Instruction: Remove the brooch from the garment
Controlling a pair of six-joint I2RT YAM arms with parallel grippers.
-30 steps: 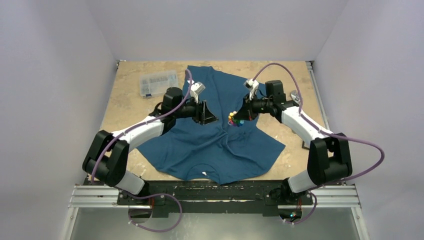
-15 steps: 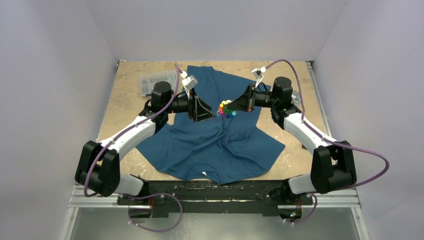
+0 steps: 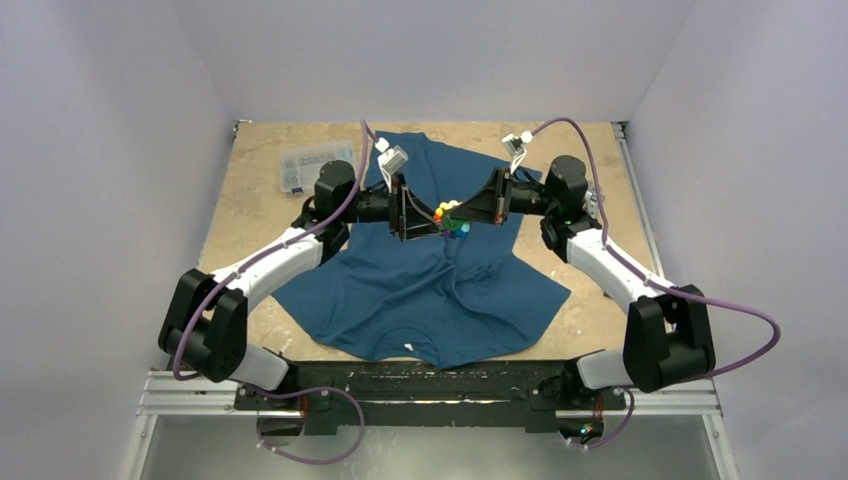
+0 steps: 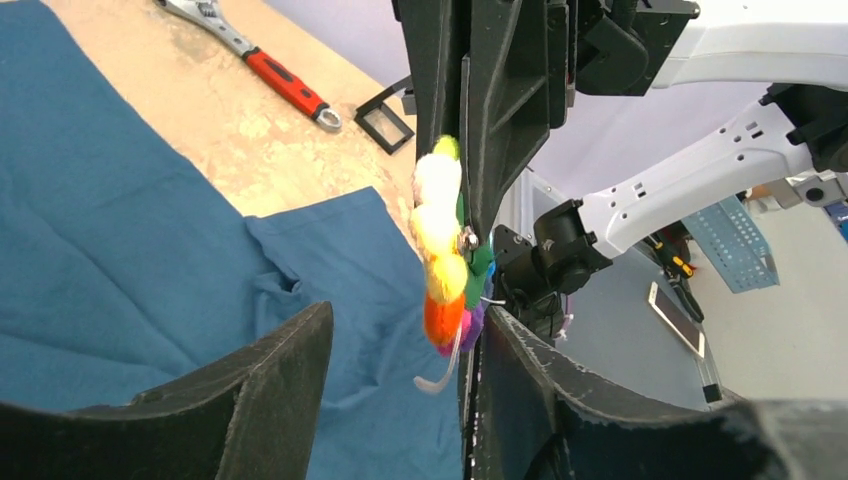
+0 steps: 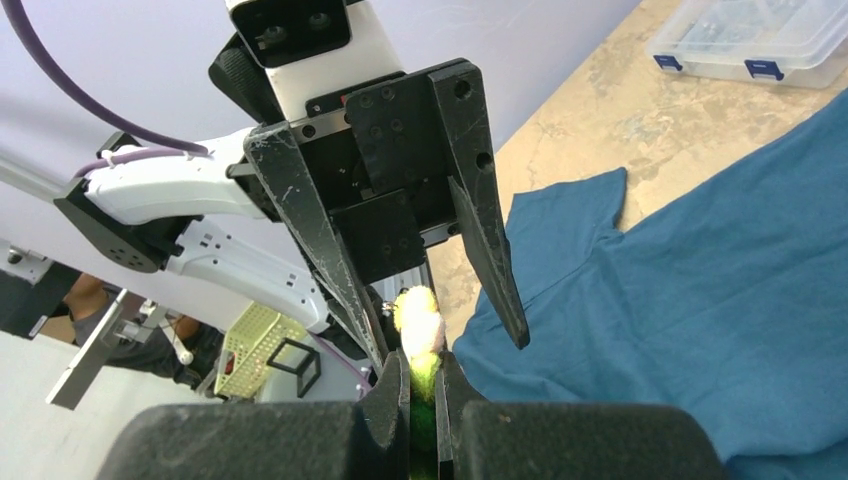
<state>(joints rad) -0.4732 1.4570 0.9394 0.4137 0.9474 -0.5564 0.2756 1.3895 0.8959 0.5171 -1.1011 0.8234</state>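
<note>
The brooch, a rainbow flower pin, hangs in the air above the garment, a dark teal T-shirt spread on the table. My right gripper is shut on the brooch by its edge, as the right wrist view shows. My left gripper faces it, open. In the left wrist view the brooch sits between the open left gripper's jaws, close to the right finger. A white strand dangles from the brooch. The garment lies below, apart from it.
A red-handled wrench and a small black frame lie on the bare table to the right of the shirt. A clear plastic box stands at the back left. White walls enclose the table.
The right gripper lifted the brooch up off the shirt and turned toward the middle. The left gripper rose, and its open jaws now stand around the brooch.
</note>
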